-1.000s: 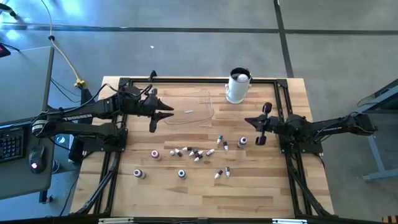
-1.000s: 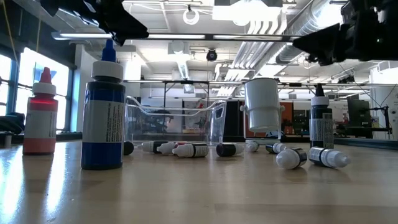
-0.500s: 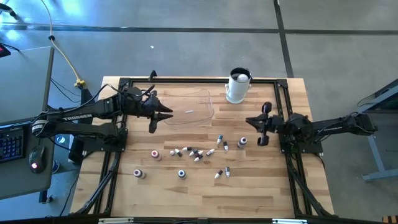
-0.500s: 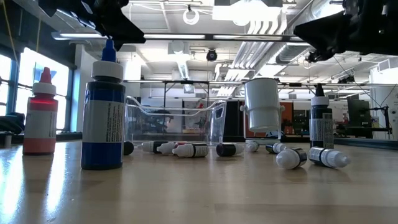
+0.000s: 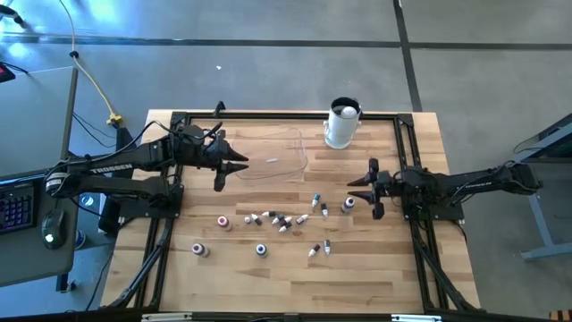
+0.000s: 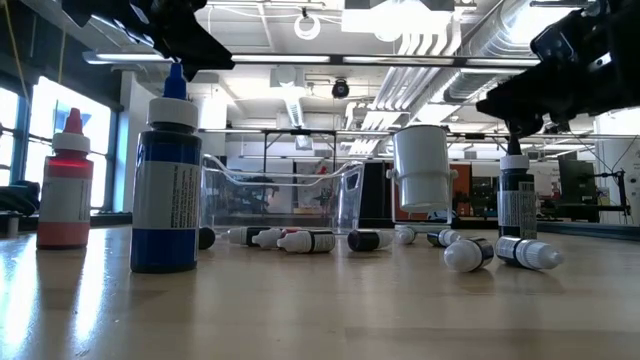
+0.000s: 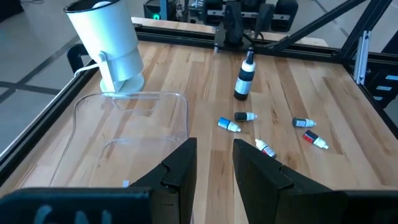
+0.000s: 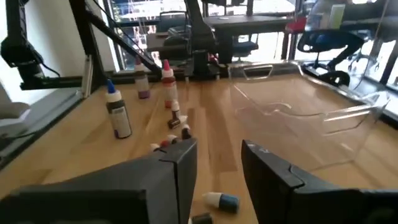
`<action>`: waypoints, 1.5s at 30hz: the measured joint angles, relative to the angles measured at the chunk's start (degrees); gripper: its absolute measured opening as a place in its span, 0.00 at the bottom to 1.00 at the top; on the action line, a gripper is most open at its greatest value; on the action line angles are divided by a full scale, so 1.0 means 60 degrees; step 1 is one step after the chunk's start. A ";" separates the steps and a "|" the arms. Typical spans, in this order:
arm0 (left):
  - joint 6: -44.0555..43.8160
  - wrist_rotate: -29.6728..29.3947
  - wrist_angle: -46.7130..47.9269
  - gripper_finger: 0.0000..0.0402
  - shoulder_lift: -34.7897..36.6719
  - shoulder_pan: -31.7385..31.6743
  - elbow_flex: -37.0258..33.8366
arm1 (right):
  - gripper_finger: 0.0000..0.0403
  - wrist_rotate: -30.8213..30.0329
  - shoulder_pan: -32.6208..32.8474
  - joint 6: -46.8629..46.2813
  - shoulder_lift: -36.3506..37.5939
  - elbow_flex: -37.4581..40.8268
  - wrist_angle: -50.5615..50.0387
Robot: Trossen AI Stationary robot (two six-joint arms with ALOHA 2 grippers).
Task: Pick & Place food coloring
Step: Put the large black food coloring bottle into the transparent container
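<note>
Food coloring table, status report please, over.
Left claw open, empty, over clear tray. Right claw open, empty, beside upright dark bottle. Food coloring bottles scattered mid-table. Nothing in the way.

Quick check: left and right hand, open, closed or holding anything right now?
Left hand: open, empty, above the clear plastic tray.
Right hand: open, empty, beside the upright dark food coloring bottle.

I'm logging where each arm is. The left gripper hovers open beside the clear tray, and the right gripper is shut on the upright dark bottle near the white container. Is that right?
Not quite. The right gripper is open and holds nothing; the high view shows it hovering just beside the upright dark bottle, its fingers apart. The rest stands: the left gripper hovers open beside the clear tray, and the white container stands at the table's far edge.
</note>
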State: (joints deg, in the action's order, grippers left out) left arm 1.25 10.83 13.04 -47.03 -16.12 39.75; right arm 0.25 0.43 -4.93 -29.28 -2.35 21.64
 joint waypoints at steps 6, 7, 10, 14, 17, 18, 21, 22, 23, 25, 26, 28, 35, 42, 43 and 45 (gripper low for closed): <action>-0.0181 0.0004 0.0000 0.26 0.0000 0.0000 0.0000 | 0.30 0.1161 0.0013 -0.0416 0.0000 -0.0011 -0.0406; -0.0277 0.0006 0.0000 0.26 0.0000 0.0002 0.0000 | 0.30 0.1056 0.0042 -0.0345 -0.0007 0.0003 -0.0493; -0.0360 0.0029 0.0000 0.26 0.0000 0.0000 0.0000 | 0.30 0.0656 0.0194 0.0124 0.0000 0.0286 -0.0159; -0.0473 0.0029 -0.0001 0.26 0.0000 0.0000 0.0000 | 0.29 0.0481 0.0445 0.0018 -0.0004 0.0295 -0.0429; -0.0507 0.0029 -0.0004 0.26 0.0000 0.0000 0.0000 | 0.30 0.0281 0.0620 -0.0009 -0.0002 0.0295 -0.0595; -0.0509 0.0029 -0.0004 0.26 0.0000 0.0001 0.0000 | 0.29 0.0220 0.0661 -0.0082 -0.0004 0.0295 -0.0691; -0.0509 0.0029 -0.0004 0.26 0.0000 0.0003 0.0000 | 0.29 0.0177 0.0735 -0.0638 -0.0004 0.0295 -0.1151; -0.0509 0.0029 -0.0004 0.26 0.0000 0.0000 0.0000 | 0.29 0.0127 0.0754 -0.0824 -0.0004 0.0295 -0.1293; -0.0509 0.0029 -0.0007 0.26 0.0000 0.0000 0.0000 | 0.30 0.0022 0.0763 -0.0899 -0.0004 0.0295 -0.1435; -0.0509 0.0029 -0.0007 0.26 0.0000 0.0000 0.0000 | 0.29 -0.0183 0.0761 -0.0890 -0.0007 0.0295 -0.1596; -0.0509 0.0029 -0.0009 0.26 0.0000 0.0001 0.0000 | 0.29 -0.0221 0.0761 -0.0886 -0.0004 0.0295 -0.1598; -0.0509 0.0029 -0.0015 0.26 0.0000 0.0000 0.0000 | 0.29 -0.0163 0.0761 -0.0910 -0.0004 0.0295 -0.1598; -0.0511 0.0025 -0.0018 0.26 0.0000 0.0001 0.0000 | 0.29 -0.0211 0.0761 -0.0698 -0.0021 0.0299 -0.1820; -0.0513 0.0022 -0.0048 0.26 0.0000 0.0003 0.0000 | 0.29 -0.0320 0.0761 -0.0791 -0.0516 0.0299 -0.1638; -0.0513 0.0022 -0.0089 0.26 0.0000 0.0000 0.0000 | 0.29 -0.0363 0.0761 -0.0791 -0.0592 0.0299 -0.1577; -0.0513 0.0018 -0.0257 0.26 0.0000 0.0002 0.0000 | 0.27 -0.0458 0.0761 -0.0791 -0.0733 0.0299 -0.1456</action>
State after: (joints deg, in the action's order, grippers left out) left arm -1.83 10.94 11.50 -47.03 -16.11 39.75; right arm -2.49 4.99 -9.67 -33.68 -0.56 12.91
